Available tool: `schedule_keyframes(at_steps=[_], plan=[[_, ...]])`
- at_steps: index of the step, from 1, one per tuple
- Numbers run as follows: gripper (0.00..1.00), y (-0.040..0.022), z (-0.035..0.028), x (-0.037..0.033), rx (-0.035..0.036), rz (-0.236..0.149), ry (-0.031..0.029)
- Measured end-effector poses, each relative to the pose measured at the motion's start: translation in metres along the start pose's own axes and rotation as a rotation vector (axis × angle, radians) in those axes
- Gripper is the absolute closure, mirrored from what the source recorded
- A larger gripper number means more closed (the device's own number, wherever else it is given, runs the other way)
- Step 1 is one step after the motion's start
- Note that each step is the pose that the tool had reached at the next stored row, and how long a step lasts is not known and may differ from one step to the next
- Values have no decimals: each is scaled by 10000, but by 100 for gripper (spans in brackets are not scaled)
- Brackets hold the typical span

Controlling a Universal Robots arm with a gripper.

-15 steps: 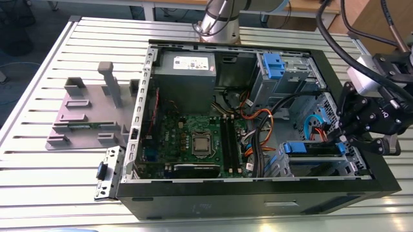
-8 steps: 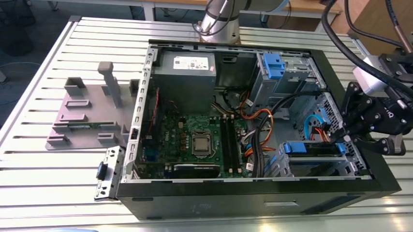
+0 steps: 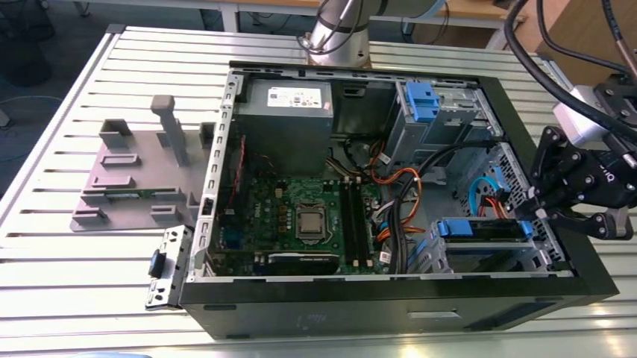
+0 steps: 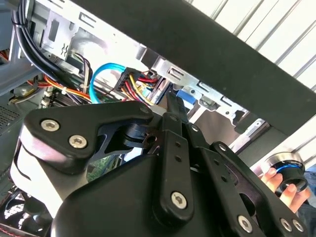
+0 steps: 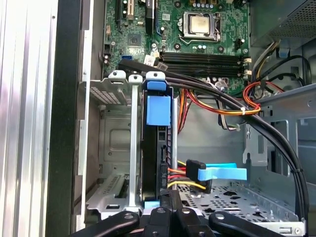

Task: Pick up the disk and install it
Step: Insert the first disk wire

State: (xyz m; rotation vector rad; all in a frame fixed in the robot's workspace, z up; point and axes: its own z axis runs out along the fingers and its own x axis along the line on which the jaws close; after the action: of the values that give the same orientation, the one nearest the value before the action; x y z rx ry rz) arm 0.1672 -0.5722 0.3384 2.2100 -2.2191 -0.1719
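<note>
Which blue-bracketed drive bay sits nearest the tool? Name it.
The lower drive bay, at the case's corner on the exterior view's right. Its blue bracket lies right beside the tool; the other blue bracket sits by the power supply.

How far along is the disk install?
Mostly done, it seems: the disk stands on edge in the drive cage of the open computer case, blue bracket showing. The gripper sits at its near end. Whether it is fully seated or cabled cannot be told.
</note>
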Motion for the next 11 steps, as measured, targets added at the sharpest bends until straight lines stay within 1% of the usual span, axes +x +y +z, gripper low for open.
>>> schedule_keyframes(at_steps=[5, 11], plan=[[89, -44, -3, 0, -15, 1, 0], [89, -75, -7, -1, -19, 2, 0]])
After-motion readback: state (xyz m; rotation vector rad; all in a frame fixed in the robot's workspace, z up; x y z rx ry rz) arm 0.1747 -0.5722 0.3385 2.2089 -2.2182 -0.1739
